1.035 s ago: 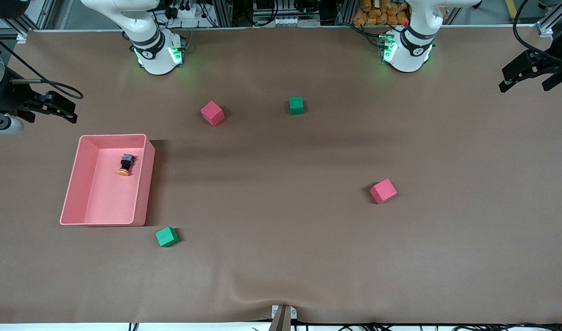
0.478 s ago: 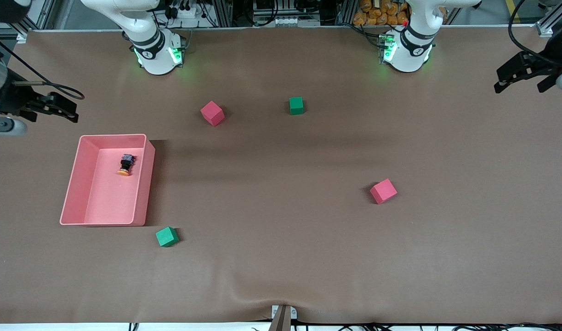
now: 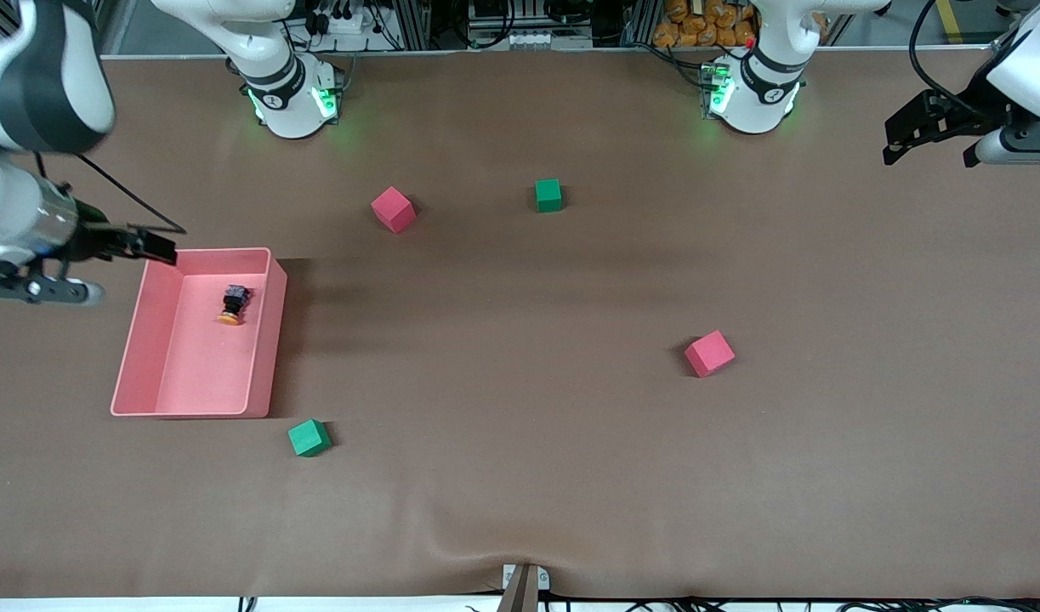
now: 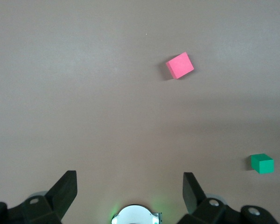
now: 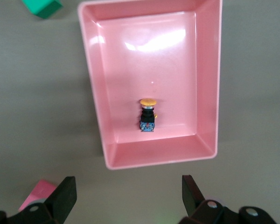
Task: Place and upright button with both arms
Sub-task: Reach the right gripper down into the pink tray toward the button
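So the button (image 3: pixel 233 305) is lying on its side inside the pink tray (image 3: pixel 145 340), right tool (image 3: pixel 150 247) hanging over the tray's edge with fingers apart, left tool (image 3: pixel 928 136) spread open too, over the bench (image 3: pixel 520 476) at its own end.

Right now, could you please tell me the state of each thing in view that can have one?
button: lying on its side in the pink tray, not gripped.
pink tray: flat on the table, holding only the button.
right gripper: open, empty, over the tray's corner nearest the right arm's base.
left gripper: open, empty, over the left arm's end of the table.
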Motion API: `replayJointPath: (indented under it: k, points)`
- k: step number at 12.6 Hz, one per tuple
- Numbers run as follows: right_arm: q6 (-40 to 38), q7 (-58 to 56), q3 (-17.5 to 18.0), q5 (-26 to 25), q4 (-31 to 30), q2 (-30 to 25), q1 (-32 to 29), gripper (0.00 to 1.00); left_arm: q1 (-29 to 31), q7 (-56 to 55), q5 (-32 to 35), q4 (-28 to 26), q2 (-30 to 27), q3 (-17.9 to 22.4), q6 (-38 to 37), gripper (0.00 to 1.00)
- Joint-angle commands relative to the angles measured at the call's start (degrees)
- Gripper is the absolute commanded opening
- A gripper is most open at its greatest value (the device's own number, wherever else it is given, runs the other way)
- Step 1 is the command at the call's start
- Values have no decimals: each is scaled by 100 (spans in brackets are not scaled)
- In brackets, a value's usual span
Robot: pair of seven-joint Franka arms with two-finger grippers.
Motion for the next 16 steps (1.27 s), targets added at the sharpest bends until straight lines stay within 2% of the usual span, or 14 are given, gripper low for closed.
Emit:
replayJointPath:
  k: [1,5,8,11,16]
  points:
    - [821,-11,57,89,-784,211,-318,100,13,21,34,22,-12,-7,-41,100]
    - [2165,-90,48,19,-1312,695,-345,100,22,21,34,13,6,-16,-32,100]
    - [3344,-695,48,10,-1900,881,-486,100,31,21,34,13,14,-16,-41,100]
    - [3434,-846,48,10,-2138,925,-434,100,75,21,26,31,102,19,-24,100]
    - [4170,-846,48,10,-2832,925,-434,100,110,91,26,22,58,37,-41,100]
